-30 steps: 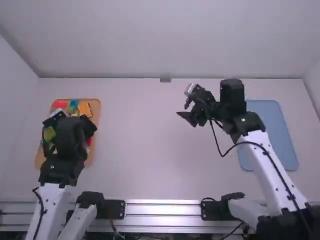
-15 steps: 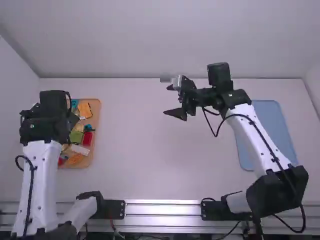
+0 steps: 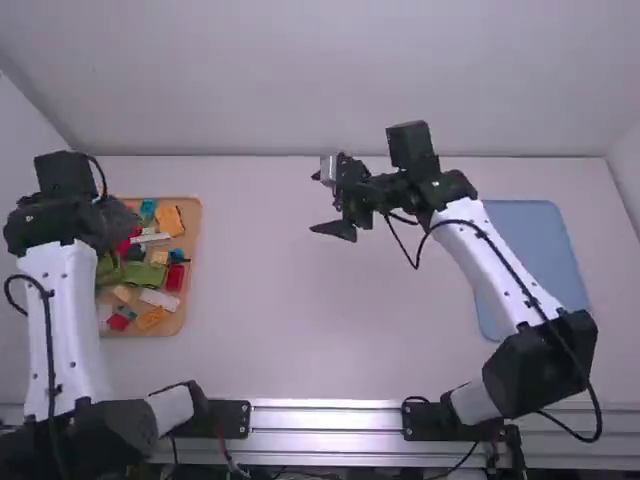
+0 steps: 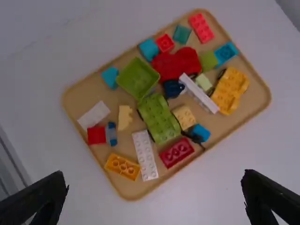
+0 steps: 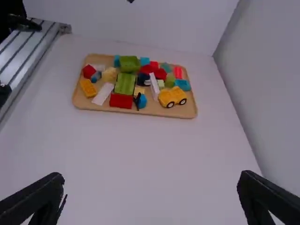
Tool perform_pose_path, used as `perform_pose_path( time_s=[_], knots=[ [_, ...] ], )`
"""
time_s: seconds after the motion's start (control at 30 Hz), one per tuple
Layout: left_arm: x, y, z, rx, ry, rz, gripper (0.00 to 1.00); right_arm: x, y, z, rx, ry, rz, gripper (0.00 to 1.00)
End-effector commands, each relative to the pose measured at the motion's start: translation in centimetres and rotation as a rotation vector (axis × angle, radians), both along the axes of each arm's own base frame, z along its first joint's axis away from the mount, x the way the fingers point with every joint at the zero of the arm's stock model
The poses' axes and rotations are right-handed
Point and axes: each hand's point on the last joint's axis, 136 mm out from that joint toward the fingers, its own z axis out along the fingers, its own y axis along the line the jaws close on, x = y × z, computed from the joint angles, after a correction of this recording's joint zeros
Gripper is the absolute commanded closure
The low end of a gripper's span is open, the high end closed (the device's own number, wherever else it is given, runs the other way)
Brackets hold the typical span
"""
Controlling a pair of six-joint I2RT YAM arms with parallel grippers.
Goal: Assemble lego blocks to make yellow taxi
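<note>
My left gripper (image 3: 118, 226) is above the tan tray (image 3: 196, 232) of blocks at the far left; in the left wrist view the open left gripper (image 4: 154, 180) has nothing between its fingers. The yellow-orange wheeled base (image 4: 230, 90) lies among the blocks, near one end of the tray. An orange-yellow brick (image 4: 122, 167) and a pale yellow block (image 4: 184, 117) are there too, beside a white brick (image 4: 145, 155). My right gripper (image 3: 326, 203) hangs over the middle of the table, away from the tray; the right gripper (image 5: 150, 179) is open and holds nothing.
A green wheeled base (image 4: 159, 118), a green hollow block (image 4: 138, 78), a red brick (image 4: 176, 152) and several other blocks crowd the tray. A blue tray (image 3: 545, 262) lies at the right, beside the right arm. Walls stand behind and beside the table.
The left arm has swung left and back, uncovering more of the tray. The right arm has shifted left toward the table's middle. No block is seen to have been taken.
</note>
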Motion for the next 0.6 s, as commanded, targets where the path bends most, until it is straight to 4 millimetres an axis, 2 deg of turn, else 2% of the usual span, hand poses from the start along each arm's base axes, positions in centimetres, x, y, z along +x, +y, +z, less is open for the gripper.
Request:
perform_pose_path(
  time_s=[0.0, 0.17, 0.27, 0.3, 0.37, 0.57],
  knots=[
    [-0.2, 1.3, 0.0, -0.002, 0.018, 0.006, 0.01, 0.4, 0.4, 0.8, -0.001, -0.048, 0.009, 0.01],
    [-0.1, 2.1, -2.0, -0.135, 0.061, -0.066, 0.01, 0.5, 0.5, 1.0, 0.004, -0.070, 0.013, 0.01],
    [-1.0, 3.4, -4.3, -0.219, 0.152, -0.047, 0.01, 0.6, 0.6, 1.1, 0.007, -0.080, 0.014, 0.01],
    [-1.0, 3.4, -4.3, -0.219, 0.152, -0.047, 0.01, 0.6, 0.6, 1.1, 0.007, -0.080, 0.014, 0.01],
    [-1.3, 4.1, -5.8, -0.247, 0.219, -0.064, 0.01, 0.6, 0.6, 1.1, 0.008, -0.081, 0.014, 0.01],
    [-0.8, 4.5, -8.9, -0.290, 0.332, -0.139, 0.01, 0.8, 0.7, 1.4, 0.016, -0.091, 0.011, 0.01]
  ],
)
